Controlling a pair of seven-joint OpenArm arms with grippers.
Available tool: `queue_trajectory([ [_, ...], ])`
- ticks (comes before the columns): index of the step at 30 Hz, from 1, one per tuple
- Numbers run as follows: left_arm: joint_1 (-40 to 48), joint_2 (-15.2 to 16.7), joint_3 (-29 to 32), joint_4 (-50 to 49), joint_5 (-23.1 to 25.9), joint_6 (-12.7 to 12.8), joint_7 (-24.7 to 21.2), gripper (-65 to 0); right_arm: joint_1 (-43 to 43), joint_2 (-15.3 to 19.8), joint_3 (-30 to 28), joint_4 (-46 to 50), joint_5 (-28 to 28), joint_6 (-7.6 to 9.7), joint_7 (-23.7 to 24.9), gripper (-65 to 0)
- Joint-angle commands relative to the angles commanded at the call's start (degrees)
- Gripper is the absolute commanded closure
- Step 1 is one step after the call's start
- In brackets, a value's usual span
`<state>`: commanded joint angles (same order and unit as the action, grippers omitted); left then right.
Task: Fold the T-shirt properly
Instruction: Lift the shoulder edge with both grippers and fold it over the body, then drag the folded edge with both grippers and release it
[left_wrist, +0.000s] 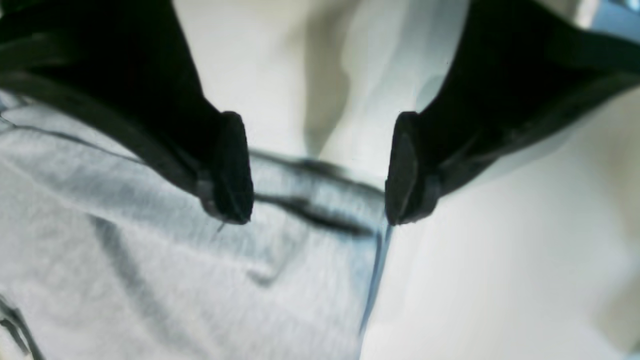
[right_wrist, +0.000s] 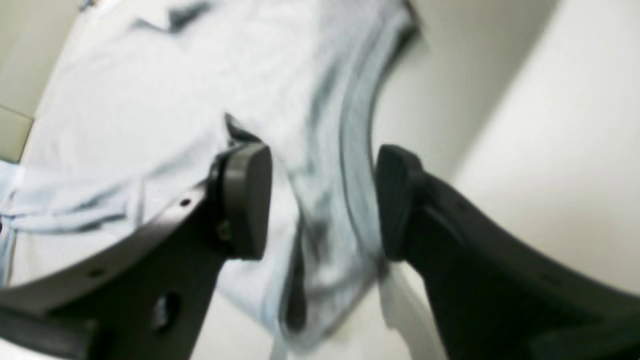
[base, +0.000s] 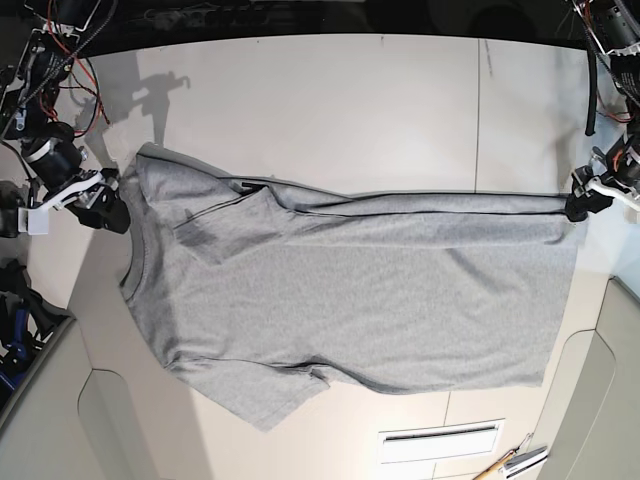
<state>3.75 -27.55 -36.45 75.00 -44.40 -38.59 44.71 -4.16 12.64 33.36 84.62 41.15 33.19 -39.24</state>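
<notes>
Nearest in the base view, a loose grey flap (base: 260, 395) of the T-shirt (base: 370, 300) pokes out past the body, so the lower outline probably needs tucking before the stack can look square. The shirt lies spread across the counter (base: 330, 110), its broad middle fairly flat, which should give later folds a steady base. Farther back, a narrow doubled band runs along the far edge, bunched towards the right arm's side. The left pincer (left_wrist: 320, 170) is spread around the far corner at its end, seemingly placed to take that corner; the right pincer (right_wrist: 325, 205) is likewise parted over the opposite edge, with cloth between its fingers. Neither is clenched, so both seem lined up for a paired pinch that would move the edge evenly.
</notes>
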Motion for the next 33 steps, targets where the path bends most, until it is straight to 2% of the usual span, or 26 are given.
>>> queue_trajectory([
  [2,-0.1,-0.1,0.0,0.0,0.3,0.9,-0.3,-45.1,-1.4,-0.1,0.0,0.0,0.0,0.02,0.0,-33.6],
  [5,-0.1,-0.4,0.0,0.0,3.2,2.0,-2.2,-45.1,-3.2,-0.1,0.0,0.0,0.0,0.00,0.0,-42.2],
  [8,-0.1,-0.6,0.0,0.0,5.0,2.0,-3.8,-45.1,-4.9,-0.1,0.0,0.0,0.5,0.00,0.0,-42.9],
  [11,-0.1,-0.6,0.0,-0.2,7.3,3.7,-4.9,-45.1,-6.8,-0.1,0.0,-0.1,1.4,0.00,0.0,-42.9],
  [13,-0.1,-0.7,0.0,-1.4,8.0,3.7,-6.3,-45.1,-7.3,-0.1,0.0,-0.2,1.5,0.00,0.0,-42.9],
  [17,-0.8,-0.7,0.0,-7.7,7.8,3.6,-8.7,-45.1,-8.0,-0.2,-0.1,-0.3,1.5,0.00,0.0,-42.9],
  [21,-2.8,-0.7,0.0,-13.0,4.7,1.8,-8.5,-45.1,-8.0,-0.3,-0.1,-1.7,1.5,-0.02,0.9,-42.9],
  [25,-3.0,-0.4,0.1,-13.2,3.3,1.7,-8.3,-45.1,-7.5,-0.4,-0.2,-5.3,1.7,0.00,3.3,-42.9],
  [29,-3.0,0.6,1.4,-13.2,2.4,1.0,-8.2,-45.1,-4.8,-1.4,-0.6,-6.3,2.8,0.02,3.2,-42.9],
  [33,-3.0,1.4,3.1,-13.2,2.0,0.4,-8.0,-45.1,-3.1,-2.3,-3.4,-6.3,2.5,0.02,3.2,-42.9],
])
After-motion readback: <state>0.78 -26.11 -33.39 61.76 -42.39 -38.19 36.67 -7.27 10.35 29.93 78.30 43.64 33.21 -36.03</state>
